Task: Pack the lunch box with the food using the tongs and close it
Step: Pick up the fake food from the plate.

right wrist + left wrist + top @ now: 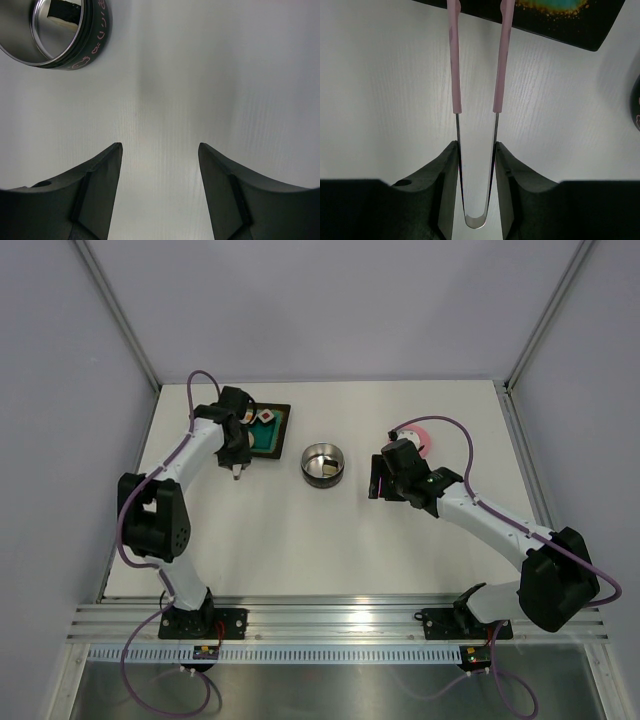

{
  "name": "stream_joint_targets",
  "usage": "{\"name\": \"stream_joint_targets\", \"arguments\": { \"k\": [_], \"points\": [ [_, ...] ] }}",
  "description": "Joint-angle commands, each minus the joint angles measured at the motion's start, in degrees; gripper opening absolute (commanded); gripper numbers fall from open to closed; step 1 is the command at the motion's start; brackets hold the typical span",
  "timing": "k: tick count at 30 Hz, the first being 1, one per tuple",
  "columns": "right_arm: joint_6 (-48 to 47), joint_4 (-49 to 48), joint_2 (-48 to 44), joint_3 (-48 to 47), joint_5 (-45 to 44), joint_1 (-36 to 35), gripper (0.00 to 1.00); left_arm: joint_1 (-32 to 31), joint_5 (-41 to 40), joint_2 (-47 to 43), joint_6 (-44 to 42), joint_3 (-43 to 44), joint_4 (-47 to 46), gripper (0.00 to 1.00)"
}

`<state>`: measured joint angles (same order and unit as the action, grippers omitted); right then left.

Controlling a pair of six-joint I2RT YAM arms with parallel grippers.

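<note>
My left gripper (476,145) is shut on the pink-and-white tongs (455,75), pressing both arms just above the bend. The tong arms stand a little apart and reach toward the black tray (570,20); their tips run out of the left wrist view. From above, this gripper (237,452) hangs at the tray's near left edge (283,445), where a small piece of food (265,417) lies. The steel lunch box (323,464) stands mid-table with a black-and-cream piece inside. My right gripper (160,145) is open and empty, right of the lunch box (55,55). The pink lid (420,433) lies behind that arm.
The tray has a teal inside (268,436) and sits at the back left of the white table (300,540). Grey walls and metal posts close in the table's left, right and back. The right arm (480,515) stretches diagonally over the right half.
</note>
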<state>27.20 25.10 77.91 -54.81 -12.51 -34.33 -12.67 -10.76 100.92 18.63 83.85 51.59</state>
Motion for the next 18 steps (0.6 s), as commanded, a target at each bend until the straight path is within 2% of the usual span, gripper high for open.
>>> {"name": "stream_joint_targets", "arguments": {
  "k": [1,8,18],
  "points": [
    [0.6,-1.8,-0.6,0.2,0.2,0.2,0.7,0.4,0.0,0.7,0.8,0.7,-2.5,0.35],
    [0.8,-2.0,-0.8,0.5,0.4,0.2,0.7,0.5,0.6,1.6,1.5,1.3,-2.7,0.42],
    [0.9,-1.9,-1.1,0.7,0.3,0.2,0.7,0.9,1.4,4.1,2.0,3.2,-3.6,0.42]
  ]
}}
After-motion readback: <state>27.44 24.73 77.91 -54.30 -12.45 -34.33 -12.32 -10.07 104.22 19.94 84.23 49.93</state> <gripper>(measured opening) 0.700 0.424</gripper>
